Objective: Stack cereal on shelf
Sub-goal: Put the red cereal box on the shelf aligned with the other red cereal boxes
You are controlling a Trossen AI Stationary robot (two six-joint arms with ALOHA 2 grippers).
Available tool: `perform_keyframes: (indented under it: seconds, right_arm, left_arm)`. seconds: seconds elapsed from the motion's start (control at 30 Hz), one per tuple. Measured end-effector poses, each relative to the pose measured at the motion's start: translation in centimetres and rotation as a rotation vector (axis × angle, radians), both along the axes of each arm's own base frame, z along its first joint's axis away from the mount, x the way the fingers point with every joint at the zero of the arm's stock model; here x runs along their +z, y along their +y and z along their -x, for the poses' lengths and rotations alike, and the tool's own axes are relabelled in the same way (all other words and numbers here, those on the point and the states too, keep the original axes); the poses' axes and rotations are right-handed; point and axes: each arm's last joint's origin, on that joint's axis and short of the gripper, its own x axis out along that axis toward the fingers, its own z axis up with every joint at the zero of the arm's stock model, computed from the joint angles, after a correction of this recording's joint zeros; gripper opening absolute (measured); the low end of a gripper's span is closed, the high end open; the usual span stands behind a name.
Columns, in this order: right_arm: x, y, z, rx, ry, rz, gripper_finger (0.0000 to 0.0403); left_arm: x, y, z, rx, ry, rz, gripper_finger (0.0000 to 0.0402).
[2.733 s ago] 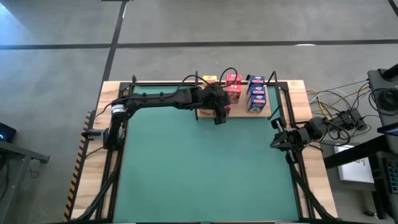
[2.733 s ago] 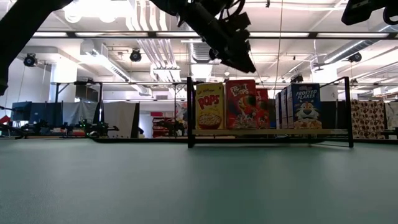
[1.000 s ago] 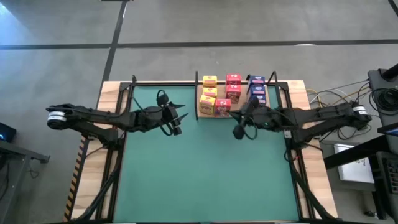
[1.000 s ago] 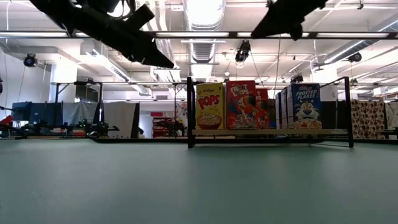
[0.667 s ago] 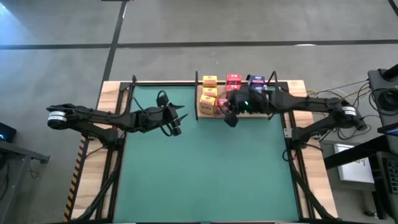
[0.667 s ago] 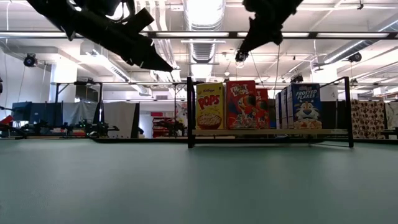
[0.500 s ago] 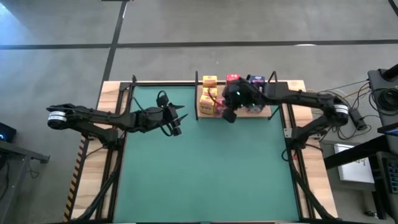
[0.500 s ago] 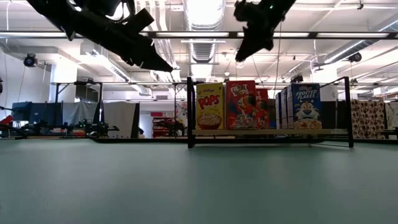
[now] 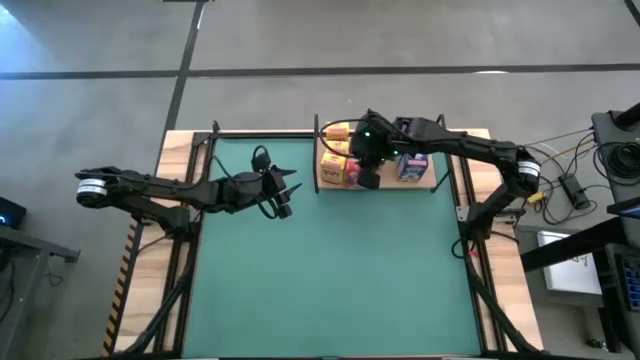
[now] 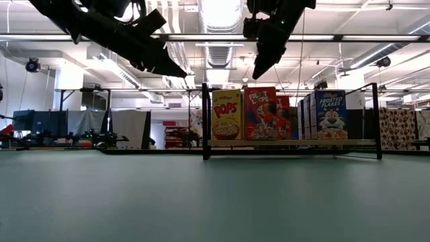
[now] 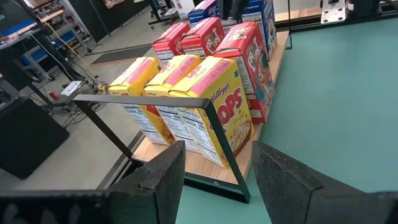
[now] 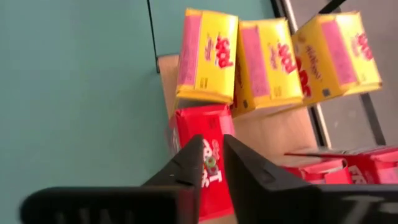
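Cereal (image 11: 205,93) stands upright on the shelf (image 10: 289,142) at the far edge of the mat (image 9: 320,270), sorted by colour: yellow row (image 12: 273,56) at one end, red row (image 11: 230,50) in the middle, blue row (image 10: 326,114) at the other end — likely so each colour forms its own file running front to back. Front boxes face the low camera, labels readable. Right gripper (image 9: 368,172) hangs directly above the front red box (image 12: 202,158), fingers (image 12: 186,165) nearly together with only a thin slit between them and nothing held; my read is a check or a nudge of that box, not a pick. Left gripper (image 9: 280,195) waits over the mat well left of the shelf — fingers (image 11: 161,171) parted, empty, aimed at the yellow end.
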Motion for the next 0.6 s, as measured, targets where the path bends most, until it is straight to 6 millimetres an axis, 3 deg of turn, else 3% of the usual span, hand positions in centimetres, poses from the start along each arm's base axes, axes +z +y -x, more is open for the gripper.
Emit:
perform_keyframes:
  seconds: [0.37,0.6]
  right_arm:
    - [-0.6,0.0,-0.1,0.052,0.077,0.005,0.0236]
    - [-1.8,-0.3,-0.7,0.082,0.114,0.008,0.0298]
  left_arm:
    - [0.0,0.0,0.0,0.003,-0.004,0.009,0.0168]
    - [-0.1,0.0,0.0,0.003,-0.004,0.009,0.0168]
